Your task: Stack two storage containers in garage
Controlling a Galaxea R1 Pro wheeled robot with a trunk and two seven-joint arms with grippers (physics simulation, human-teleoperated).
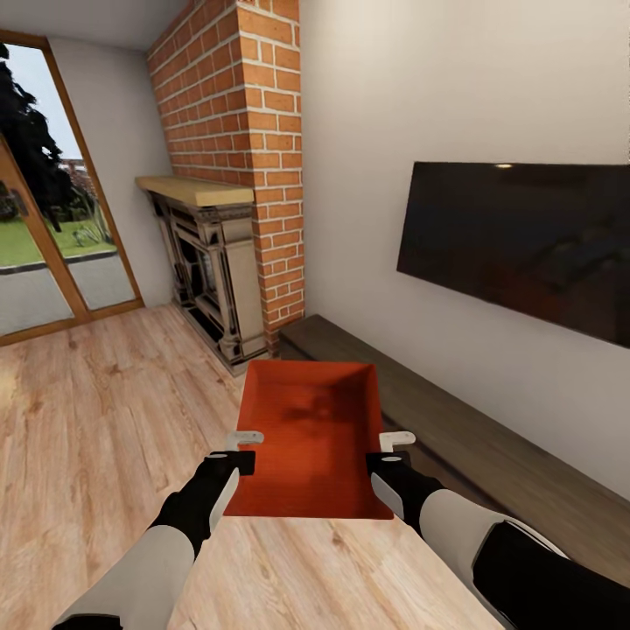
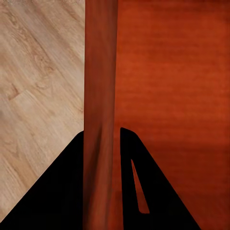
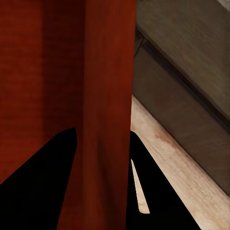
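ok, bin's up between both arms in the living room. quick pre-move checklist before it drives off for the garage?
1. Left gripper clamped on the left wall of the orange-red open-top bin: ok, fingers straddle the wall in the left wrist view.
2. Right gripper clamped on the right wall: ok.
3. Bin level: ok, roughly.
4. Bin empty: ok.
5. Clearance from the dark low bench and the brick chimney: cannot tell.
6. Second bin's place known: cannot tell.

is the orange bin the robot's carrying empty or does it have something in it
Empty. The head view looks straight into the storage container, held upright between the left gripper and right gripper: bare orange floor and walls.
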